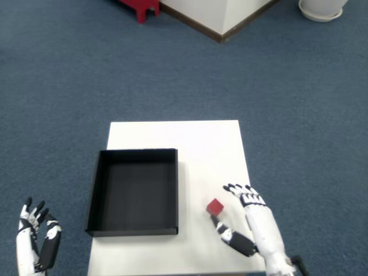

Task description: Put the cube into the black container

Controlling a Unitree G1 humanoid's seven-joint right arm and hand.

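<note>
Cube (pixel 215 206): small, red, resting on the white bench (pixel 207 149) near its near-right part, to the right of the black container (pixel 135 192) and clear of its wall.

Right hand (pixel 246 221): open wide, holding nothing. Fingers (pixel 240 190) spread just right of the cube; thumb (pixel 225 232) reaches in on the cube's near side. Thumb appears close to or touching the cube; cannot tell which. Cube sits in the gap between thumb and fingers.

Step in hand (judgement): positioning around the cube. To do it well, bring the fingers in square to the cube's faces so it is pinched across opposite sides and not nudged left or spun; close slowly, then lift straight before any travel to the left. The container wall stands up from the bench, so the cube must be carried over the right rim, not slid.

Container: square, empty, upright, on the left half of the bench.

Around: left hand (pixel 37 233) open, off the bench to the near left, above blue carpet (pixel 63 86). Nothing lies between cube and container.
</note>
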